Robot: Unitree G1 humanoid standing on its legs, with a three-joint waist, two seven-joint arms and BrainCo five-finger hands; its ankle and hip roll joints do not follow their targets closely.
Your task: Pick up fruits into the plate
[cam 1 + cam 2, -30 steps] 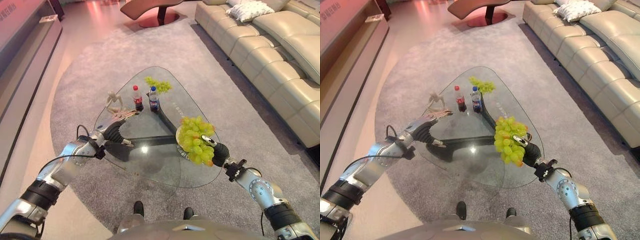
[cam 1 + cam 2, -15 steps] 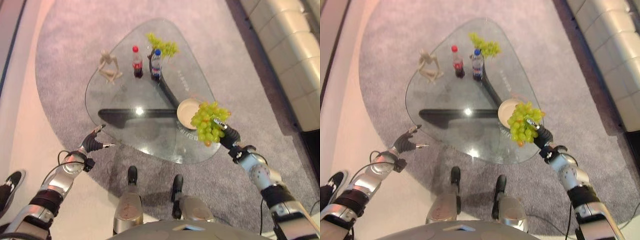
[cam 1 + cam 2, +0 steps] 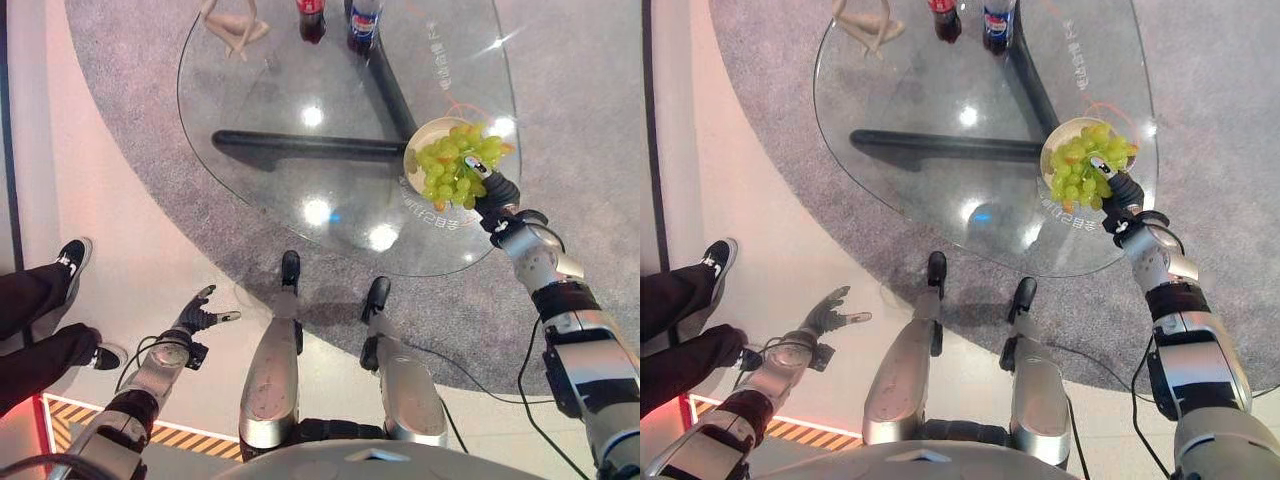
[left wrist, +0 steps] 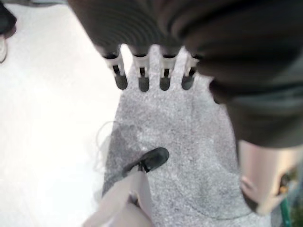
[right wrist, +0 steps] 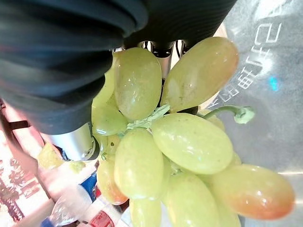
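**Grapes now over the plate**

The right robot hand (image 3: 487, 182) grips a bunch of green grapes (image 3: 452, 170) by its top, and the bunch has come from beside the plate (image 3: 1052, 152) to hang right over it, at the right edge of the glass tabletop (image 3: 300, 100). Release looks like the next step. The left robot hand (image 3: 196, 314) has dropped away, fingers open, over the floor. Two bottles (image 3: 362, 22) and a figurine (image 3: 232, 22) stand far off, well clear. A person's legs (image 3: 40, 300) stand left.
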